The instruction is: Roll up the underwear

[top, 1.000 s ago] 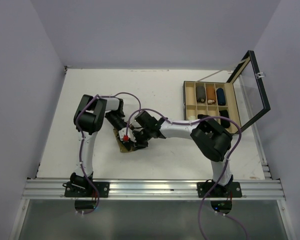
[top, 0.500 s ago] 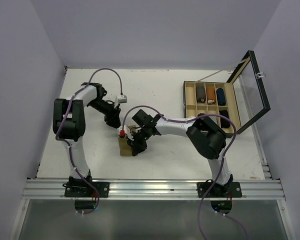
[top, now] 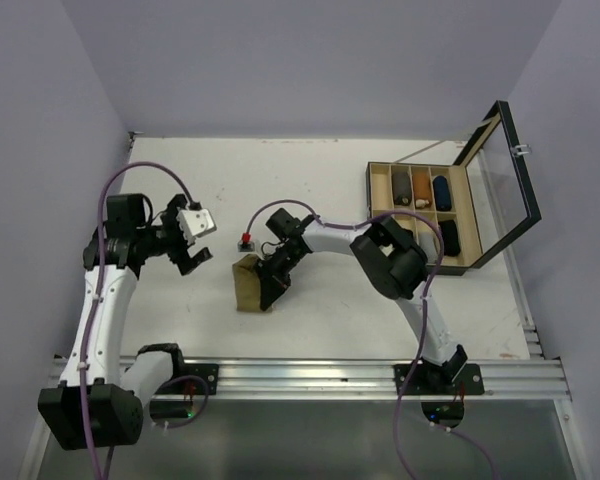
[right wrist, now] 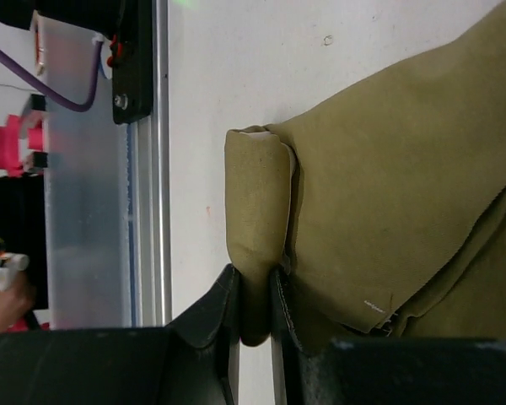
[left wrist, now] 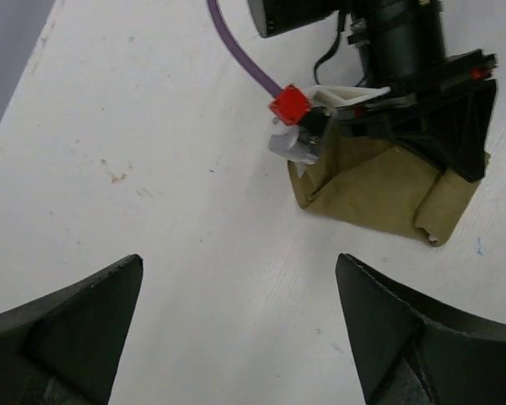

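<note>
The olive-tan underwear (top: 247, 284) lies partly folded on the table (top: 320, 180) at centre frame. The right end effector (right wrist: 253, 305) is clenched on its rolled edge. The left end effector (top: 190, 258) hangs released at the left, jaws spread wide, well apart from the cloth.

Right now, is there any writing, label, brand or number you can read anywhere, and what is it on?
No readable text in any view.
Olive-tan underwear: a tiny pale mark near its edge, too small to read.
</note>
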Motion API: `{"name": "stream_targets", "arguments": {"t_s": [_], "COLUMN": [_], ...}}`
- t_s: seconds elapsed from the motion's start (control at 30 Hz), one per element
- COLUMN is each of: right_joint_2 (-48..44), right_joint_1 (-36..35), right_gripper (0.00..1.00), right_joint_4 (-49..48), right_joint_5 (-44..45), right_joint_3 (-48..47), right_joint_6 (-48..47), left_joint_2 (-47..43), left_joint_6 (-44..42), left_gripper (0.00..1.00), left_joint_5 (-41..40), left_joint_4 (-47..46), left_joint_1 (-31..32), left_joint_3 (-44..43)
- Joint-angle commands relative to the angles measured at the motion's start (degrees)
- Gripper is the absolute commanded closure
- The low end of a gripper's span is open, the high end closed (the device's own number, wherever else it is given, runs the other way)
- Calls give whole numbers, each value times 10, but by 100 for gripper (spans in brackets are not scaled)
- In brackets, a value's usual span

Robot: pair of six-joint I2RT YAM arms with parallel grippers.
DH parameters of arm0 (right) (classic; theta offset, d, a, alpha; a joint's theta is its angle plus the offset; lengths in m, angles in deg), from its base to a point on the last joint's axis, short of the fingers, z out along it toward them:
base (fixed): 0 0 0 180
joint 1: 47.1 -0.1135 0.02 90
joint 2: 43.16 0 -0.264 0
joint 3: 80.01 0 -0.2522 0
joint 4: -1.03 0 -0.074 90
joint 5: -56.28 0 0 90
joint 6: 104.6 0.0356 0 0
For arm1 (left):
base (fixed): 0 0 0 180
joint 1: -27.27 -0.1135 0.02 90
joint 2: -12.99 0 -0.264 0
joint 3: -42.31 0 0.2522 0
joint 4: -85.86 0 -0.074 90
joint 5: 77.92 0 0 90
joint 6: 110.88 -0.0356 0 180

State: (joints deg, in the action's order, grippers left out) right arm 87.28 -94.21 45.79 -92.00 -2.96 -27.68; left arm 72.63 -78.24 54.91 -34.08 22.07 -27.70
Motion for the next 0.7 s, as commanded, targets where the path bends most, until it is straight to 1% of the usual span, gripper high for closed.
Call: {"name": "stream_targets", "arguments": {"t_s": [0.0,0.03,0.07,0.1,0.13,0.17,0.2,0.23,0.27,0.3,0.33,0.37,0.4,0.47,0.5,0.53,0.57,0.67], "right_joint_2": [56,66,88,97,106,112,119,123,127,132,134,136,136,143,143,146,148,150], "right_joint_1": [12,14,16,19,21,22,24,24,25,26,26,26,26,26,25,26,26,26], "right_gripper": [100,100,100,100,100,100,100,100,100,100,100,100,100,100,100,100,100,100], "right_joint_4": [28,35,48,54,62,62,61,61,62,62,63,62,63,69,70,72,73,72], "right_joint_5": [22,19,13,12,12,13,15,19,19,18,19,21,22,24,23,23,21,16], "right_joint_3": [-12,-19,-33,-41,-46,-52,-55,-57,-62,-63,-64,-64,-64,-65,-65,-66,-64,-62], "right_joint_6": [17,17,17,17,16,16,17,20,24,26,27,29,29,27,25,24,24,29], "left_joint_2": [6,28,40,50,51,42,24,-20,-42,-64,-95,-106,-113,-109,-103,-101,-99,-92], "left_joint_6": [-1,-59,-99,-108,-114,-110,-96,-81,-56,-49,-47,-39,-39,-39,-30,-26,-22,-4], "left_gripper": [0,0,0,0,0,1,5,7,11,15,17,19,24,26,29,31,37,44], "left_joint_5": [27,66,66,59,46,39,31,3,-15,-32,-63,-79,-94,-127,-137,-149,-151,-179], "left_joint_4": [37,86,115,134,133,121,98,39,9,-35,-50,-64,-82,-91,-117,-126,-136,-187], "left_joint_1": [2,4,15,52,75,90,99,119,134,165,181,197,223,243,257,262,265,293], "left_joint_3": [51,50,54,61,74,109,132,154,195,213,229,258,270,291,295,299,304,318]}}
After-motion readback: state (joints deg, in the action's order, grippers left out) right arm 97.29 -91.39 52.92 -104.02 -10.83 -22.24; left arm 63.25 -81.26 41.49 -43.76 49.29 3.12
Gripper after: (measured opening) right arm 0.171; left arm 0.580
